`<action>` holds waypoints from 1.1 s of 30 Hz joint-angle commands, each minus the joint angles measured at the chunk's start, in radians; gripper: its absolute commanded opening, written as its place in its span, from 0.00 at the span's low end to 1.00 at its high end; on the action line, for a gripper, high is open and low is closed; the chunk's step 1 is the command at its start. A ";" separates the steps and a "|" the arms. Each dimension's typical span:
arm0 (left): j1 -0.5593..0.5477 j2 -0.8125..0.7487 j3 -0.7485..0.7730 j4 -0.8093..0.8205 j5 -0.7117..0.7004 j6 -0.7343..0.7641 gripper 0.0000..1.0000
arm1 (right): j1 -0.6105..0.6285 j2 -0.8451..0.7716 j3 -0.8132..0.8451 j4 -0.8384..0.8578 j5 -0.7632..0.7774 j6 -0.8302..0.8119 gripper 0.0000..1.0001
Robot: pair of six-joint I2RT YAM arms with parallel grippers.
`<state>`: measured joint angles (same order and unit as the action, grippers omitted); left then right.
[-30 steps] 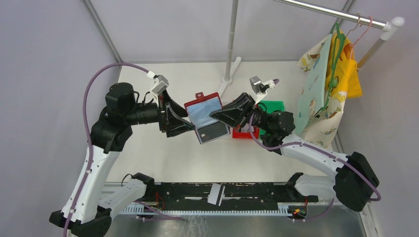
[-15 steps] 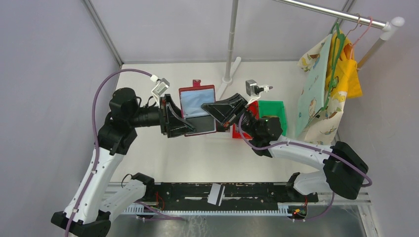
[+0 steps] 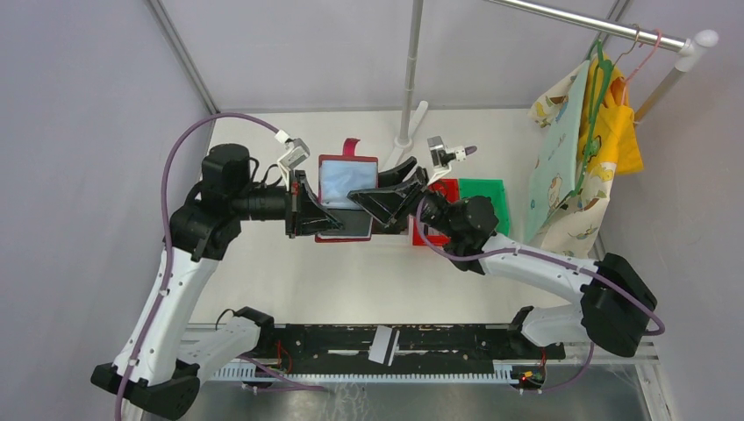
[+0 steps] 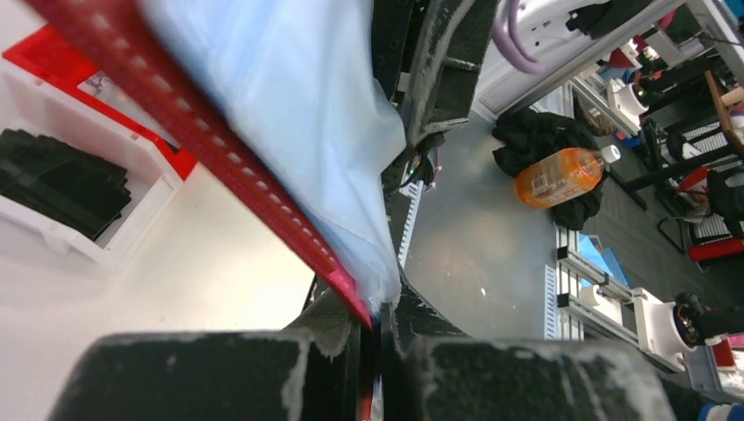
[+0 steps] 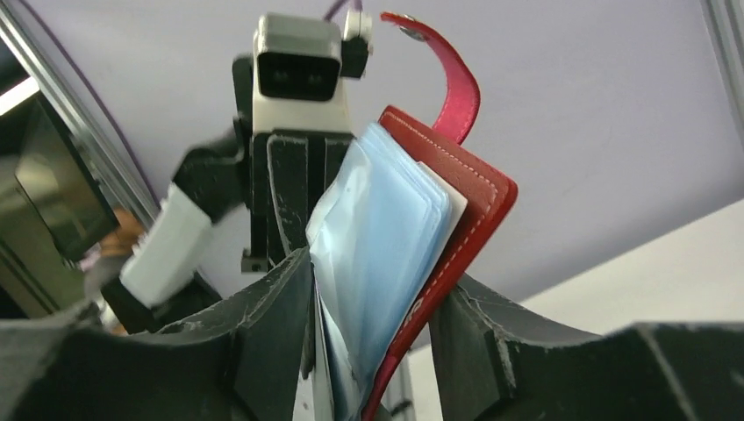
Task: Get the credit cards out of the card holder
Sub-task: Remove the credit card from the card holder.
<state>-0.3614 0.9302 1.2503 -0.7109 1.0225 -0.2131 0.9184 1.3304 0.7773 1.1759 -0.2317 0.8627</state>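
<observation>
The card holder [image 3: 347,180], a red wallet with a red snap tab, hangs open above the table between both arms, its grey-blue pockets facing up. A dark credit card [image 3: 349,224] shows in its lower half. My left gripper [image 3: 318,219] is shut on the wallet's left edge; in the left wrist view the red cover [image 4: 219,149] and pale pockets [image 4: 298,114] run down into the shut jaws of the left gripper [image 4: 379,320]. My right gripper [image 3: 370,195] stands open astride the right edge. In the right wrist view the card holder [image 5: 461,219] sits loosely between the right gripper's [image 5: 377,307] spread fingers.
A red bin [image 3: 428,235] and a green bin [image 3: 482,191] stand right of the wallet. A white bin [image 4: 132,206] holding black pieces shows in the left wrist view. An upright pole [image 3: 408,88] stands behind, and clothes [image 3: 579,158] hang from a rail at right.
The left gripper has closed on the wallet's edge and the right gripper has opened from its grip. The wallet has shifted left and back and turned squarer to the camera.
</observation>
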 commanded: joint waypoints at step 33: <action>-0.002 0.195 0.349 -0.745 0.075 0.753 0.02 | -0.116 -0.016 0.242 -0.256 -0.701 0.028 0.40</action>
<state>-0.3622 1.1122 1.5517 -1.4139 1.0752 0.4572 0.7979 1.3216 0.9539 0.9264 -0.8474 0.9184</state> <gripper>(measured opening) 0.070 0.384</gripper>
